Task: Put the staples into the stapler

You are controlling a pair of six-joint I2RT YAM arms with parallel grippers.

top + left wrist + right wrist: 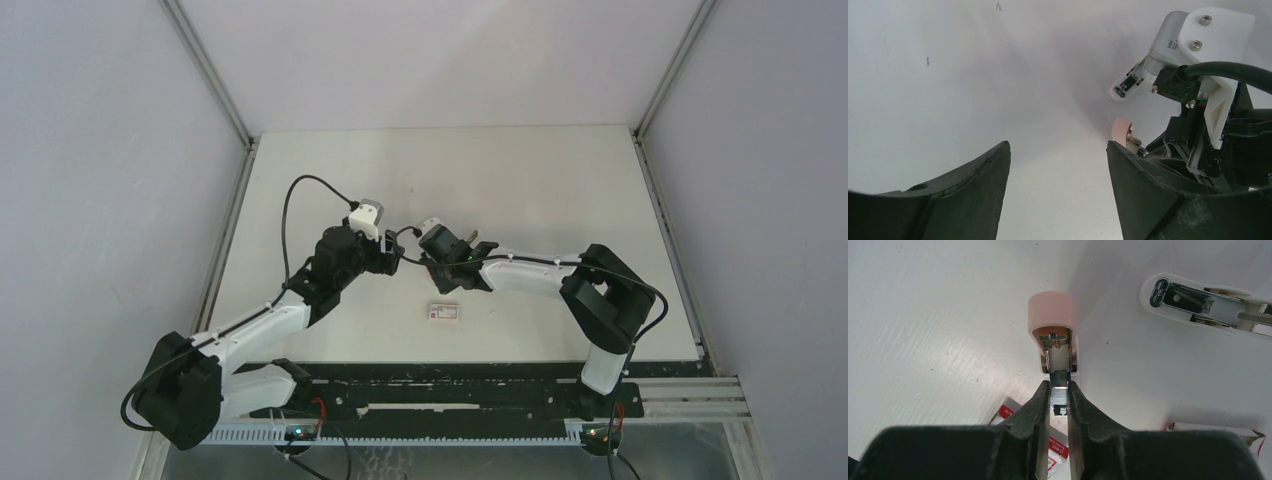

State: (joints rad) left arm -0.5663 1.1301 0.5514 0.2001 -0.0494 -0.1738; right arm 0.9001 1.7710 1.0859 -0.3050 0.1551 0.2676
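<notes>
My right gripper (pixel 1059 385) is shut on a short silvery strip of staples (pixel 1059 396). The strip's front end meets the metal channel of the stapler (pixel 1051 322), whose pink cap rises just ahead of the fingertips. A white stapler part with a metal insert (pixel 1198 300) lies on the table to the upper right. My left gripper (pixel 1058 145) is open over bare table with nothing between its fingers. The stapler's pink tip (pixel 1121 131) shows just past its right finger. In the top view both grippers meet at mid-table, left gripper (pixel 392 252) beside right gripper (pixel 428 262).
A small white box with a red label (pixel 444 313) lies on the table just near of the grippers, and shows under my right fingers (pixel 1007 412). Another white box (pixel 1213 431) sits at the lower right. The right wrist's camera mount (pixel 1208 40) is close to the left gripper.
</notes>
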